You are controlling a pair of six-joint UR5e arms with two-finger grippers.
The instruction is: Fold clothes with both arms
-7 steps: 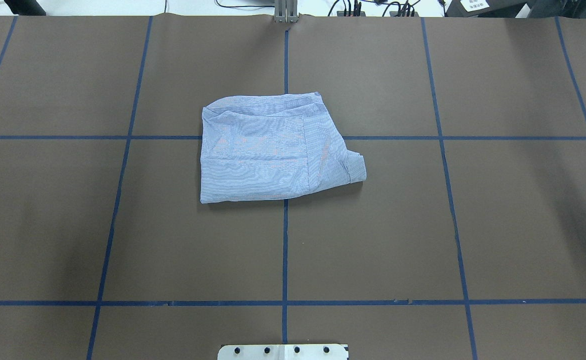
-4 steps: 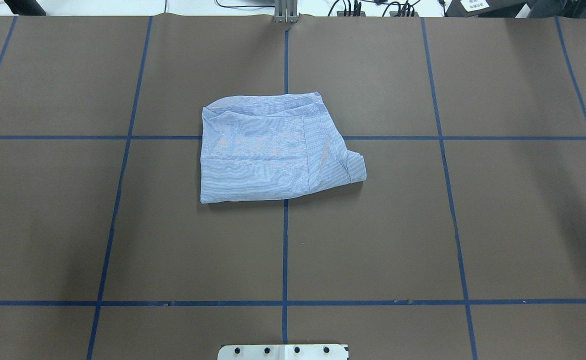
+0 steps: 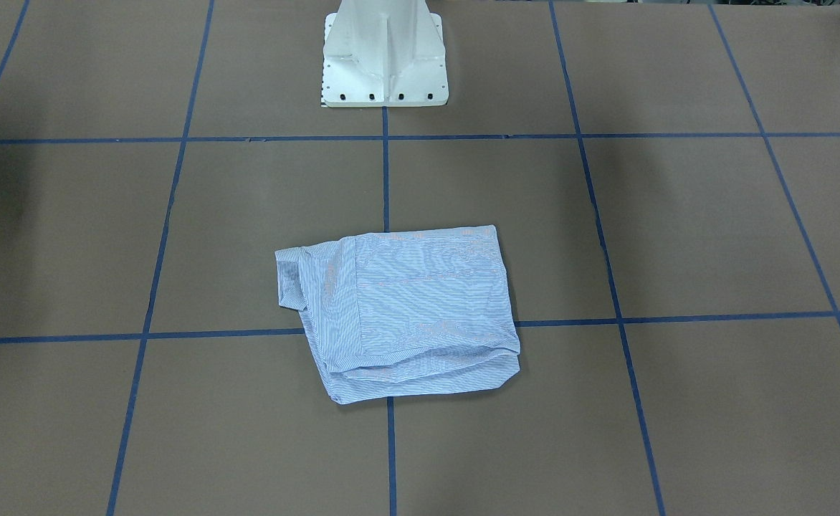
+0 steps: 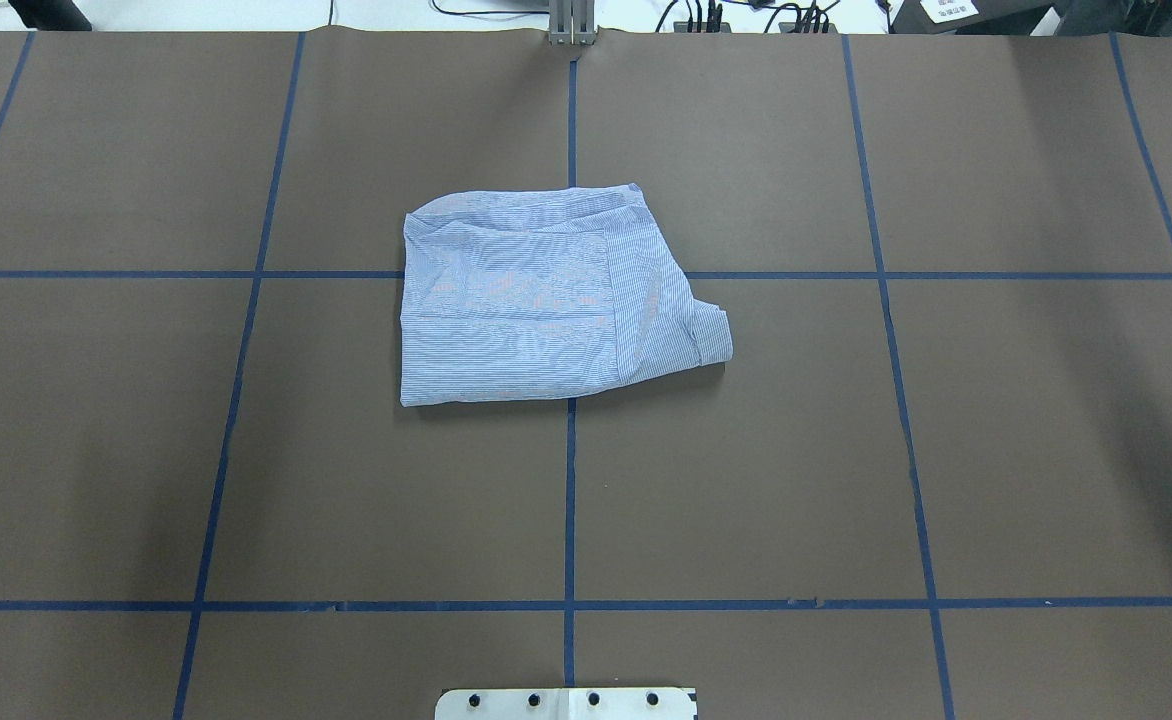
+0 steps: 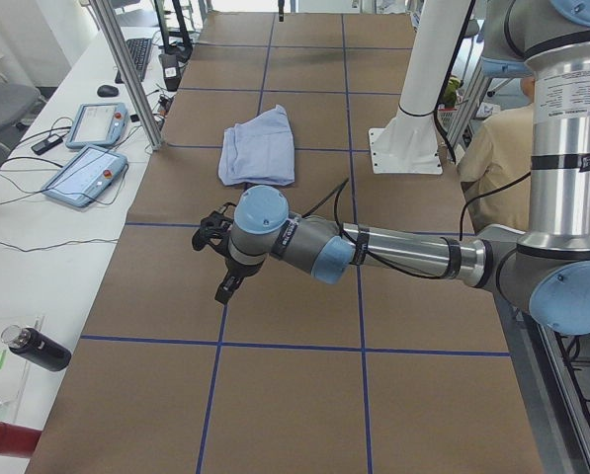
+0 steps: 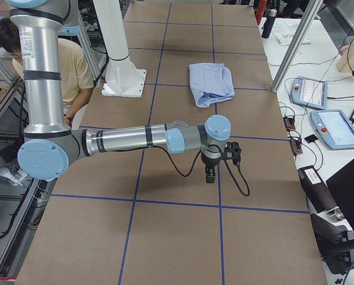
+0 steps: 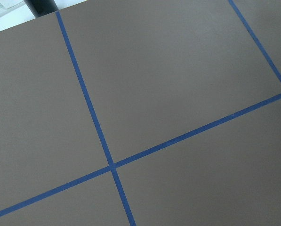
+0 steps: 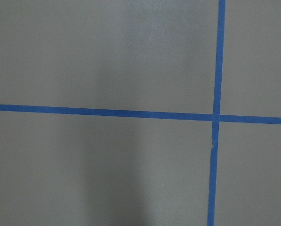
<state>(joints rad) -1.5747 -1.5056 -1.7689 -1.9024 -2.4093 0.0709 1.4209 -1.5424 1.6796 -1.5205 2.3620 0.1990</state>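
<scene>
The clothes are one light blue pinstriped shirt [image 4: 536, 300], folded into a rough rectangle and lying flat on the brown table near its middle [image 3: 406, 315]. A small flap sticks out at one side. Neither gripper touches it. In the exterior left view my left arm reaches out low over the table, and its black gripper [image 5: 222, 288] hangs well short of the shirt [image 5: 260, 148]. The exterior right view shows my right gripper [image 6: 210, 176] pointing down at the table, also far from the shirt [image 6: 211, 83]. Both grippers are open. Both wrist views show table and blue tape.
The white pedestal base [image 3: 384, 64] stands at the robot's edge of the table. Side benches carry teach pendants [image 5: 82, 173], a bottle [image 5: 38, 348] and cables. An aluminium post [image 5: 126, 69] stands at the table's far edge. A person [image 6: 76, 65] sits behind the robot.
The shirt lies as before. A dark shape at the top left edge of the overhead view has not moved.
</scene>
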